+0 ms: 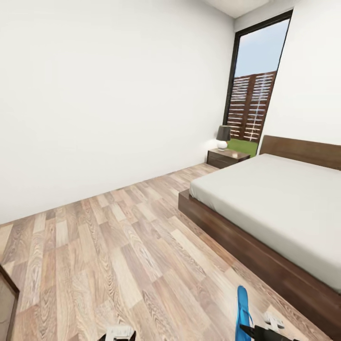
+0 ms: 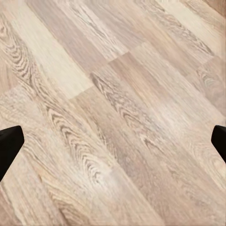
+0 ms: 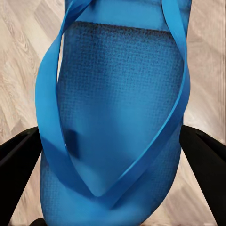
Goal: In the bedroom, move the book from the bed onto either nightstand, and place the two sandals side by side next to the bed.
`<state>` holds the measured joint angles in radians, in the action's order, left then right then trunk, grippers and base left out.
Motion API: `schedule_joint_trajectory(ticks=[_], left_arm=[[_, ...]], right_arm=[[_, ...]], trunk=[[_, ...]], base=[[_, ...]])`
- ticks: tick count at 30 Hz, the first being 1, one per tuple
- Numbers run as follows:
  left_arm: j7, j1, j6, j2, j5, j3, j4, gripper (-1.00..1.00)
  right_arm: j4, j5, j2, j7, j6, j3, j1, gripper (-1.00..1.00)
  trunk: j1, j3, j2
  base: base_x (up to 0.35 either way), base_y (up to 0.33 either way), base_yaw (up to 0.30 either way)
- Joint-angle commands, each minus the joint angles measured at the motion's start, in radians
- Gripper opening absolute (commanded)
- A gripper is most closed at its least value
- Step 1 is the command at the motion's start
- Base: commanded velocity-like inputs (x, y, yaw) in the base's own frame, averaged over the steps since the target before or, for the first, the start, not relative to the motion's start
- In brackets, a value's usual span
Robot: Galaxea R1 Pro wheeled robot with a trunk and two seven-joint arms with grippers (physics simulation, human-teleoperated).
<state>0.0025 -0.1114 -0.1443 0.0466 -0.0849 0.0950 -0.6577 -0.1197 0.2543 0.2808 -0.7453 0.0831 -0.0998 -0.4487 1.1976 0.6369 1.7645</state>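
Bedroom: white walls (image 1: 94,94) all round, wood-plank floor (image 1: 118,246) across the lower head view, tall dark-framed window (image 1: 255,80) in the far corner w/ a slatted brown fence and a strip of grass outside.

Bed (image 1: 284,208) takes the right side of the head view: plain off-white mattress on a dark brown platform frame, brown headboard (image 1: 303,149) against the far wall. No book visible on the part of the mattress in view.

Nightstand (image 1: 227,157) stands in the far corner between bed and window, just beside the head end of the bed. A small lamp (image 1: 223,137) w/ dark shade and white round base sits on top.

Bottom left edge of the head view: corner of some dark-framed furniture, too cropped to identify.

Sandal (image 1: 243,312), bright blue, is held on edge at the bottom of the head view, near the foot end of the bed frame. In the right wrist view the sandal (image 3: 117,117) sits between the two black fingers (image 3: 19,165), sole and blue straps facing the cam; the right gripper (image 3: 115,162) is closed onto it, fingers against its sides, prob. touching.

Left gripper (image 2: 113,141) hangs over bare floor, fingers (image 2: 9,143) spread wide at the frame edges, nothing between them.
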Motion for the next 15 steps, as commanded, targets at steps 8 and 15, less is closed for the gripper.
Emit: schedule_joint_trajectory(ticks=[8, 15], left_arm=[[0.003, 0.001, -0.036, 0.005, 0.002, 0.010, 0.080, 1.00], [-0.031, 0.000, 0.057, 0.002, 0.000, 0.007, 0.084, 1.00]], right_arm=[[0.027, 0.004, 0.001, -0.007, 0.010, -0.012, -0.001, -1.00], [0.028, 0.004, 0.000, -0.007, 0.010, -0.012, -0.001, -1.00]], trunk=[[0.000, 0.001, 0.000], [0.000, 0.001, 0.000]], base=[[0.000, 0.000, -0.222], [0.000, 0.000, -0.205]])
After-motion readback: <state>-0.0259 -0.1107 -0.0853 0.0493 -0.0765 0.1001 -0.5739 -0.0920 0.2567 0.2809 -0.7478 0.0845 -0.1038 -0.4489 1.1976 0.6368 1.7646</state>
